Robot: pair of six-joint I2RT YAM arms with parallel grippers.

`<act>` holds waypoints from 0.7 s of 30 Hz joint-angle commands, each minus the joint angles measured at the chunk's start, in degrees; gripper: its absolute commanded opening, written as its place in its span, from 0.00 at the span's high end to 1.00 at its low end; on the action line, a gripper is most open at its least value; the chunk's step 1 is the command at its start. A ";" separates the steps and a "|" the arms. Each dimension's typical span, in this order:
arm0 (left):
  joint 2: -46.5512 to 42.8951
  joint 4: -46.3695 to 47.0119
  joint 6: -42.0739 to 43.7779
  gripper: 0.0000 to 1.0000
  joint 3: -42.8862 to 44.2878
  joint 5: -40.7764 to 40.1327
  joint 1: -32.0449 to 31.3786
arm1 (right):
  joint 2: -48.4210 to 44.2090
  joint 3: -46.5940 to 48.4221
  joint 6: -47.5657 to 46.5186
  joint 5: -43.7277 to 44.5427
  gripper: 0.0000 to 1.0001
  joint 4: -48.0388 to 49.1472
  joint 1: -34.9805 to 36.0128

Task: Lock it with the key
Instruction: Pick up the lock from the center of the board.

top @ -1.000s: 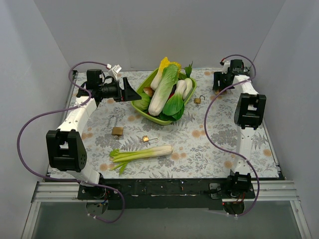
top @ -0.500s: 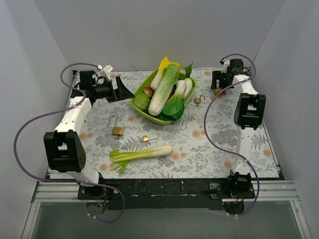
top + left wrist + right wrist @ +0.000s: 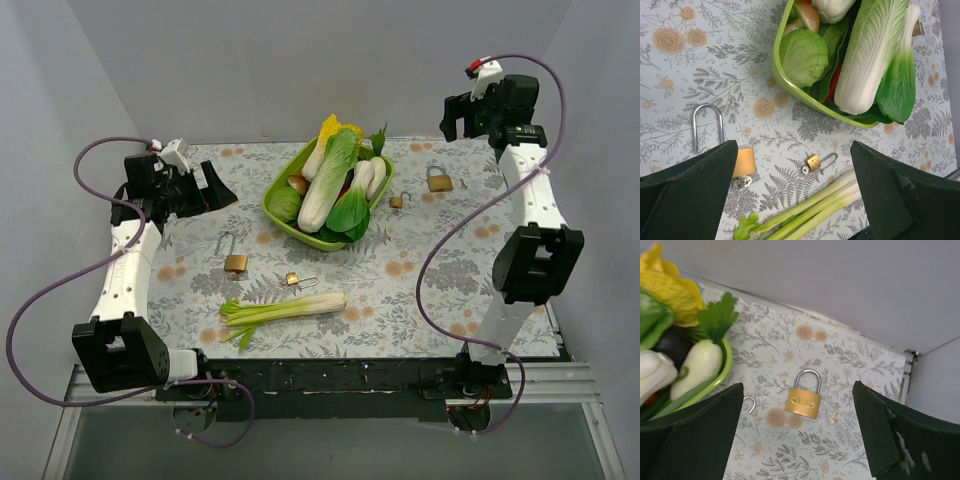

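Observation:
A closed brass padlock (image 3: 804, 401) lies on the floral mat with a small loose key (image 3: 834, 415) just to its right; it also shows at the back right in the top view (image 3: 438, 180). My right gripper (image 3: 797, 440) is open, empty and high above them (image 3: 462, 112). A large padlock (image 3: 743, 160) with its shackle open and a key in it lies left of centre (image 3: 235, 259). A small padlock (image 3: 814, 162) with a key in it lies near the celery (image 3: 297, 279). My left gripper (image 3: 792, 200) is open and empty, raised at the far left (image 3: 212, 190).
A green basket (image 3: 272, 212) full of vegetables stands at the back centre. Another small open padlock (image 3: 398, 200) lies right of it. A bunch of celery lies at the front centre. White walls close in the left, right and back.
Both arms have pulled away. The left gripper moved left from the basket. The right arm rose high at the back right, uncovering the closed padlock beneath it.

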 commanded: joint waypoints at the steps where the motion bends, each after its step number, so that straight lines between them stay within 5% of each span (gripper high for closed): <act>1: -2.62 -3.35 -2.19 0.02 -4.24 -2.63 -0.06 | -10.02 -5.08 -1.29 -7.53 0.02 2.74 0.02; 5: -4.98 -0.55 -6.33 0.02 -12.06 -4.11 -0.85 | -13.38 -4.82 0.98 -15.70 0.02 -6.50 0.10; 9: -4.73 2.44 -7.30 0.05 -16.90 -14.02 -5.94 | -16.36 -6.74 3.71 -17.30 0.02 -12.75 0.19; 21: 3.62 4.29 -10.11 0.16 -16.21 -37.95 -17.90 | -24.80 -19.67 3.45 -17.04 0.02 -13.02 0.45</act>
